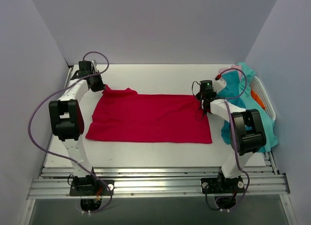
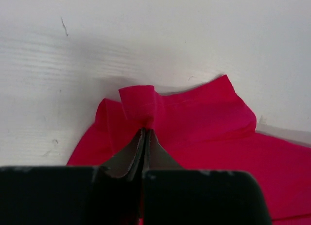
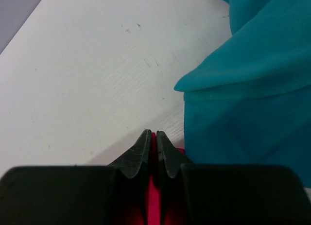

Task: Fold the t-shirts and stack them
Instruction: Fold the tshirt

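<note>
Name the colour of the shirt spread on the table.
The shirt is crimson red, clearest in top external.

White arms (image 1: 74,93), black joints (image 1: 64,119), looping purple cables (image 1: 29,122).

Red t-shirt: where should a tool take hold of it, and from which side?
Probably at its far corners, from the outer sides: the red t-shirt lies spread flat, so only edges pinch up. Both the left tool and right tool are shut there.

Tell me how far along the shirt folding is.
Done: nothing stacked yet; the red shirt lies spread on the table. In hand: the left gripper and right gripper each pinch one of its far corners, jaws shut. Left: folding it, then the teal shirts heaped at the basket.
</note>
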You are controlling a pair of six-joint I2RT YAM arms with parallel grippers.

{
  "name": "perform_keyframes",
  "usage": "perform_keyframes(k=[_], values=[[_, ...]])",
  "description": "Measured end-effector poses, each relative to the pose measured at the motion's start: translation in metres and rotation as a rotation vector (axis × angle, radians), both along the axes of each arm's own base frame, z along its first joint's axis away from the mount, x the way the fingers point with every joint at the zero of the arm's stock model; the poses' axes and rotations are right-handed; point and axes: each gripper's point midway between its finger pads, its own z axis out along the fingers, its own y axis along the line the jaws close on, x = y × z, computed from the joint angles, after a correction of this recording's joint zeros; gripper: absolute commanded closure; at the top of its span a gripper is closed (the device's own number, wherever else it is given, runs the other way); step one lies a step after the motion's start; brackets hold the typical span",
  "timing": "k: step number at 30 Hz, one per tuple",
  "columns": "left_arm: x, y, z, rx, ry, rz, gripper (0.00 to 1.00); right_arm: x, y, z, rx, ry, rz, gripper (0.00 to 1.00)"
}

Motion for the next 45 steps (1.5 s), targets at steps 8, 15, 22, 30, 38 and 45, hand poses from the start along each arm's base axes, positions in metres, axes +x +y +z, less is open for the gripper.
perform_keyframes(k=[8, 15, 22, 30, 38, 45], values=[[-0.071, 0.012, 0.002, 0.067, 0.017, 0.044, 0.98, -0.04, -0.007, -0.005, 0.005, 0.028, -0.004, 1.0], [-0.133, 0.015, 0.018, 0.129, -0.034, 0.087, 0.98, -0.081, -0.009, -0.004, 0.028, 0.019, -0.015, 1.0], [-0.19, 0.002, 0.0, 0.155, -0.01, 0.118, 0.56, -0.113, -0.003, -0.029, 0.053, 0.072, -0.03, 0.68], [-0.226, 0.016, -0.024, 0.175, 0.089, 0.246, 0.06, -0.134, 0.004, -0.049, 0.07, 0.127, -0.055, 0.0], [-0.231, 0.018, 0.029, 0.112, -0.079, 0.321, 0.06, -0.118, 0.036, -0.013, 0.05, 0.072, -0.006, 0.0], [-0.232, 0.017, 0.003, 0.122, 0.014, 0.339, 0.06, -0.106, 0.038, 0.009, 0.044, 0.022, -0.01, 0.0]])
